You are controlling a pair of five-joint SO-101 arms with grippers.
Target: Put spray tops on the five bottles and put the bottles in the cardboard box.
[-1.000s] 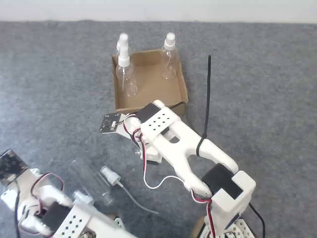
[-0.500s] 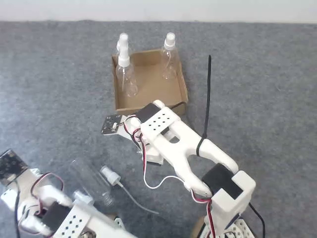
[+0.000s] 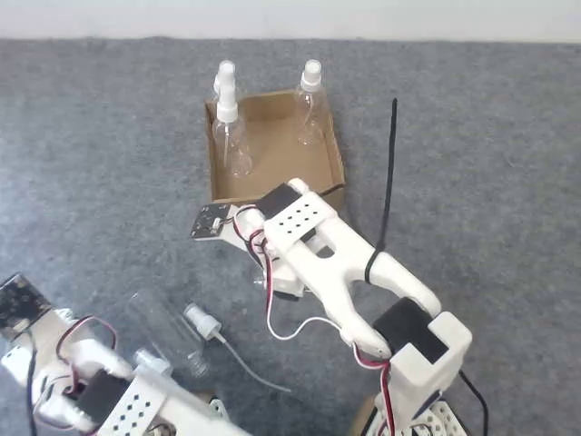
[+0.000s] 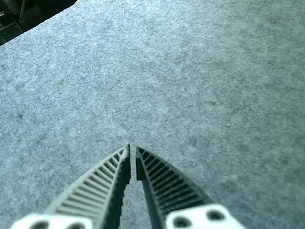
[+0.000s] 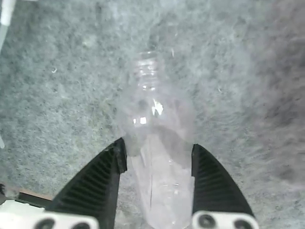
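Landmark: the cardboard box (image 3: 281, 163), open at the top, brown, stands on the grey felt-covered desk (image 3: 472, 136).
In the box, left back corner: two bottles (image 3: 231, 136) stand upright and close together. They are clear plastic, each with a white spray top on.
In the box, right back corner: a third bottle (image 3: 310, 109) stands upright, clear like the others and also wearing a white top.
Right arm: the right arm (image 3: 345, 263) is white, and its wrist sits just in front of the box's near wall.
Right pincer: the right pincer (image 5: 158, 145) is clenched on the open bottle (image 5: 155, 119), with one black ribbed finger pressed to each side of its body.
Open bottle, looks: clear, round-shouldered, bare threaded neck pointing away from the pincer, no top on it. Whether it rests on the desk I cannot tell.
Lying bottle: the lying bottle (image 3: 163, 322) is on its side on the desk, well in front of the box and off towards its left, uncapped.
Loose top: a white spray top (image 3: 201, 322) lies just beside the lying bottle, its thin tube (image 3: 254, 368) trailing further from the box.
Left arm: the left arm (image 3: 118, 400) is farther from the box than the lying bottle.
Left pincer: the left pincer (image 4: 132, 149) is clenched on nothing, tips almost meeting above bare grey desk.
Cable: a black cable (image 3: 388, 163) runs up from the right arm, past the box's right side.
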